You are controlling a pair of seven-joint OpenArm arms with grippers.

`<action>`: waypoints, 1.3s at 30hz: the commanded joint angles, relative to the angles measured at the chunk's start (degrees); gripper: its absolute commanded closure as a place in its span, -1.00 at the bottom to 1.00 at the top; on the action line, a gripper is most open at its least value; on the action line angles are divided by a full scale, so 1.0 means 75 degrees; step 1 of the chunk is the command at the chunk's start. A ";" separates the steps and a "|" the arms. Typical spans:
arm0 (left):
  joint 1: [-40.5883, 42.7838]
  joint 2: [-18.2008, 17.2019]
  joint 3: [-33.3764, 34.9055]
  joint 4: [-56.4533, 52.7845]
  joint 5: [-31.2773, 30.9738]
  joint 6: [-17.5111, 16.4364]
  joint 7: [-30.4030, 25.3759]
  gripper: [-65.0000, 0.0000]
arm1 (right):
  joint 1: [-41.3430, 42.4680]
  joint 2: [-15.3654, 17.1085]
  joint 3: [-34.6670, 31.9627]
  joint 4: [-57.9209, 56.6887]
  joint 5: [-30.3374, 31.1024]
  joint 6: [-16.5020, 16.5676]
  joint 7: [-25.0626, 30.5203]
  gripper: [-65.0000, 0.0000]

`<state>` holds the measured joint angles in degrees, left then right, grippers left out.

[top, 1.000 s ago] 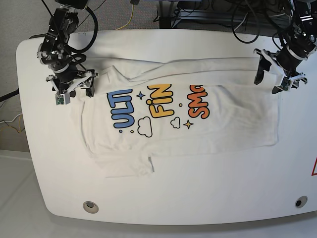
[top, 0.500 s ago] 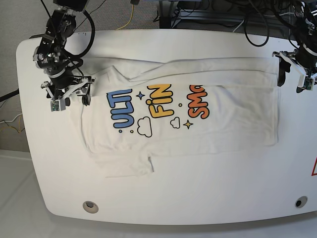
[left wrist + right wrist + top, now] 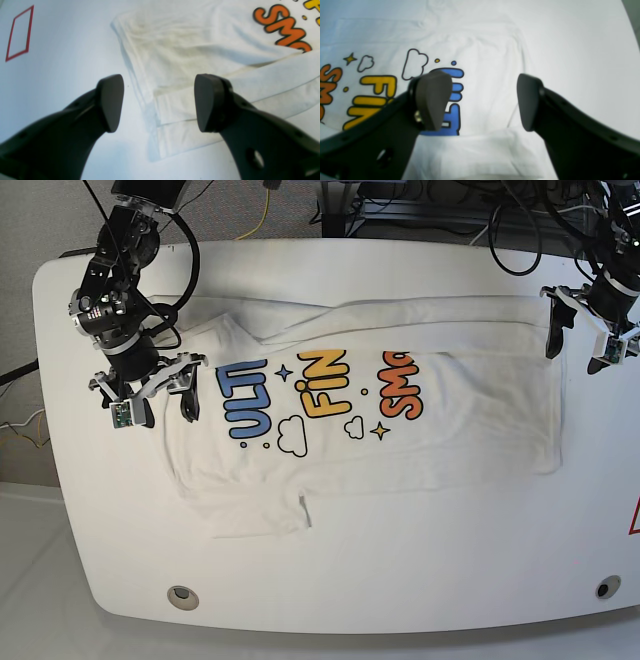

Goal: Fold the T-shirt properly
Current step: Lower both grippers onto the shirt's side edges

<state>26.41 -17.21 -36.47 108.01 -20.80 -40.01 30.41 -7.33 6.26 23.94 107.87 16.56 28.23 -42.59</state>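
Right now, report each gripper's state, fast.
Left gripper: open, holding nothing, above the T-shirt hem corner.
Right gripper: open, holding nothing, over the T-shirt's collar end.

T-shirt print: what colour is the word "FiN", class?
Yellow with a dark outline on the T-shirt; clearest in the base view.

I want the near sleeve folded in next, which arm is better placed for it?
Probably the right: its open pincer hangs over the T-shirt at the sleeve end, while the left pincer sits by the hem.
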 commanded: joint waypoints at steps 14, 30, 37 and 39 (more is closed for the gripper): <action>-0.0390 -0.0136 -0.0650 -0.1609 -0.0049 0.0001 -0.0171 -0.05 | 0.0111 0.0295 0.0321 -0.2084 0.0525 -0.0037 0.1278 0.19; -0.1683 -0.0148 0.0848 -0.1704 0.0166 0.0262 0.0115 -0.12 | 0.1386 0.1036 -0.0059 -0.4492 0.0283 0.0078 0.1029 0.92; -0.1206 -0.0219 0.0348 -0.1483 0.0091 0.0136 -0.0059 -0.13 | 0.1564 0.1175 -0.0242 -0.4780 0.0206 0.0150 0.1236 1.00; -0.1169 -0.0237 0.0300 -0.1449 0.0074 0.0122 -0.0021 -0.13 | 0.1571 0.1241 -0.0228 -0.4714 0.0177 0.0147 0.1191 1.00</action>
<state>18.28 -17.80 -33.87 95.22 -18.65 -38.65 32.05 3.40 13.89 21.93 71.48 18.24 29.52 -33.52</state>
